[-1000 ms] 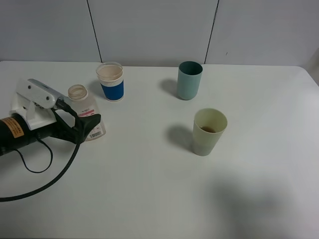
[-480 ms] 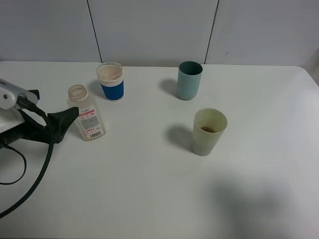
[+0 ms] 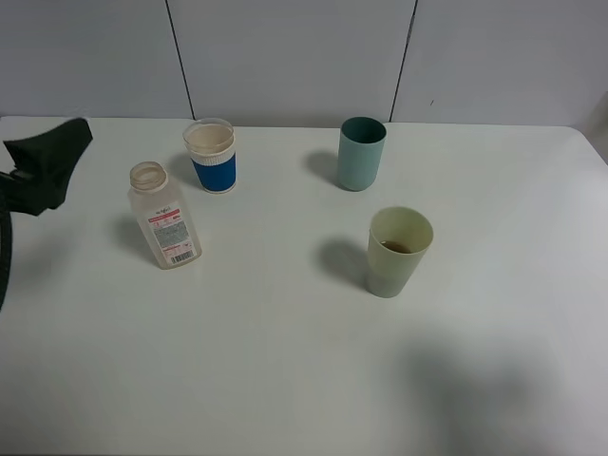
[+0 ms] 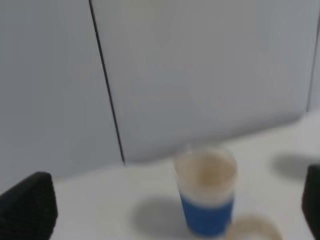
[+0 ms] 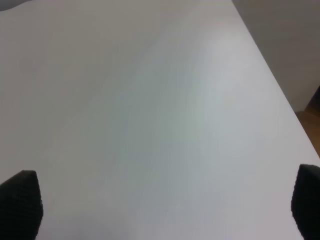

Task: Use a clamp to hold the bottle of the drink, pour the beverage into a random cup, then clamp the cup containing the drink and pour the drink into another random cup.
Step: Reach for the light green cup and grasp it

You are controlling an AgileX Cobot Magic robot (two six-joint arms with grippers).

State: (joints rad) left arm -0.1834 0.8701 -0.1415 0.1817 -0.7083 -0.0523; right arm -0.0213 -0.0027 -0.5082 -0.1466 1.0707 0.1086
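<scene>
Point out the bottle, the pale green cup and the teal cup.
bottle (image 3: pixel 163 223): exterior high view, middle of its body.
pale green cup (image 3: pixel 394 264): exterior high view, outer wall.
teal cup (image 3: pixel 359 163): exterior high view, outer wall.

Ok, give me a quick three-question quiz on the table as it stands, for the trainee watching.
1. True or false: the bottle stands upright and uncapped, with no gripper touching it.
2. Which cup stands nearest the bottle? A teal cup, B pale green cup, C blue-banded cup.
3. Fill the gap: the left gripper and right gripper are both ___.
Key: 1 true; 2 C; 3 open.
</scene>
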